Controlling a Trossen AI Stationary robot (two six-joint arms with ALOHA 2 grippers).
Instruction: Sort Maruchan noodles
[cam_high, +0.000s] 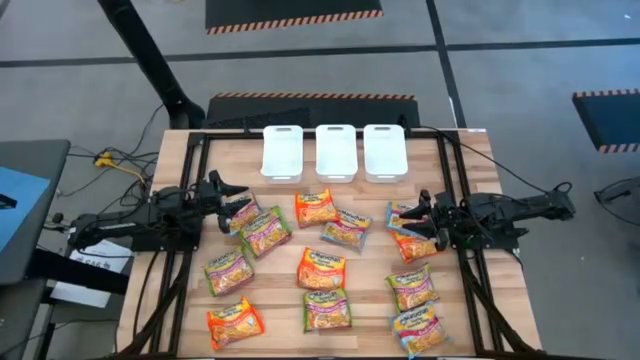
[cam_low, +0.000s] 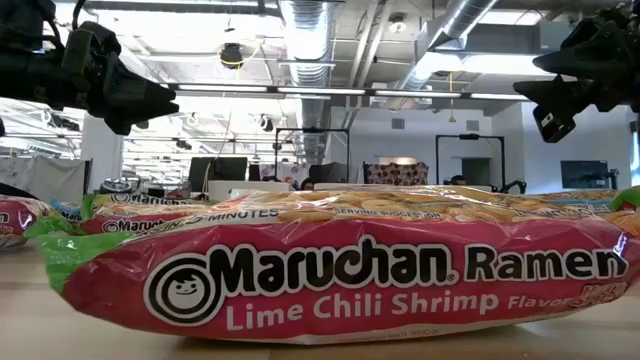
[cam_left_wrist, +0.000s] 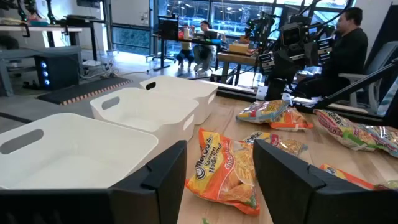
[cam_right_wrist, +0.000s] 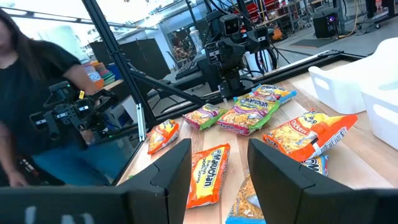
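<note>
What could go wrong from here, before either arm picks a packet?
1. Packets overlap near the left hand: the green-edged packet touches its neighbour, so a grasp could drag both.
2. The three white bins sit close together; a drop might land in the wrong one.
3. The right hand hovers over crowded packets; descending may pinch two.

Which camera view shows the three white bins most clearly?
The high view: it shows all three white bins whole, side by side and empty, beyond the noodle packets. The left wrist view shows them close but cut off by the left gripper. The right wrist view catches only parts; the low view shows only slivers of their rims.
</note>
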